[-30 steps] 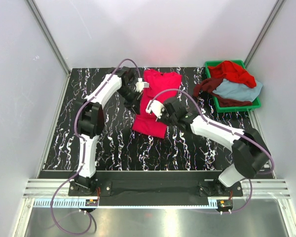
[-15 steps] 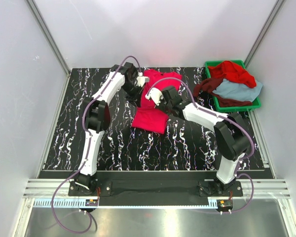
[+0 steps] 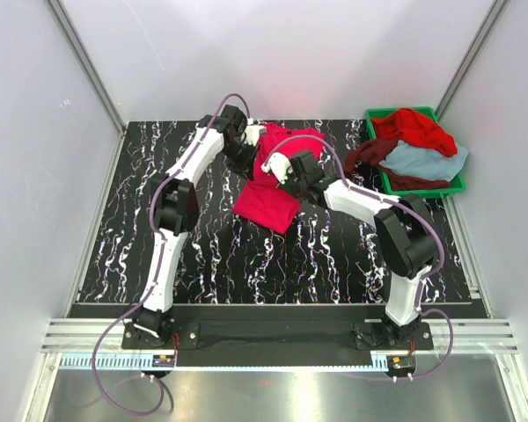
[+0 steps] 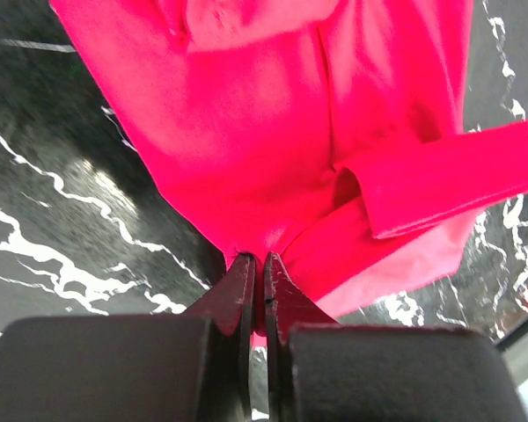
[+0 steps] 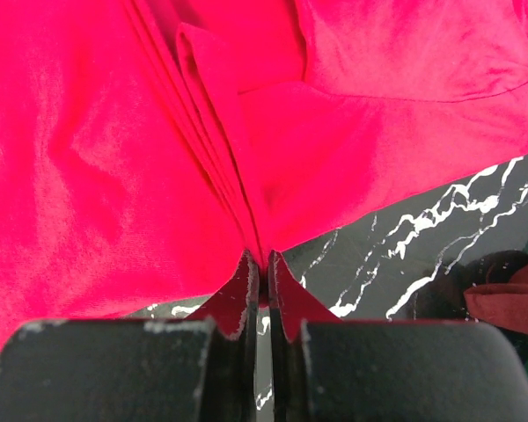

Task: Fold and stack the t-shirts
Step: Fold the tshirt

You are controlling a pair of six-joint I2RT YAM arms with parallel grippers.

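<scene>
A crimson-pink t-shirt (image 3: 268, 198) lies partly folded on the black marbled table, its lower part doubled up toward the far side. My left gripper (image 3: 249, 156) is shut on its left edge; the cloth (image 4: 273, 132) fans out from the jaws. My right gripper (image 3: 286, 169) is shut on its right edge, with the bunched folds (image 5: 158, 132) running into the jaws. A brighter red t-shirt (image 3: 414, 127), a dark maroon t-shirt (image 3: 374, 154) and a light blue-grey t-shirt (image 3: 431, 160) lie heaped in the green bin (image 3: 458, 185).
The green bin stands at the table's far right corner, with maroon cloth hanging over its left rim. White walls close in the table (image 3: 158, 246) on three sides. The maroon cloth shows at the right edge of the right wrist view (image 5: 510, 299).
Both grippers have carried the shirt's near hem toward the far side. The folded part now lies shorter and skewed, and both arms reach further back.
</scene>
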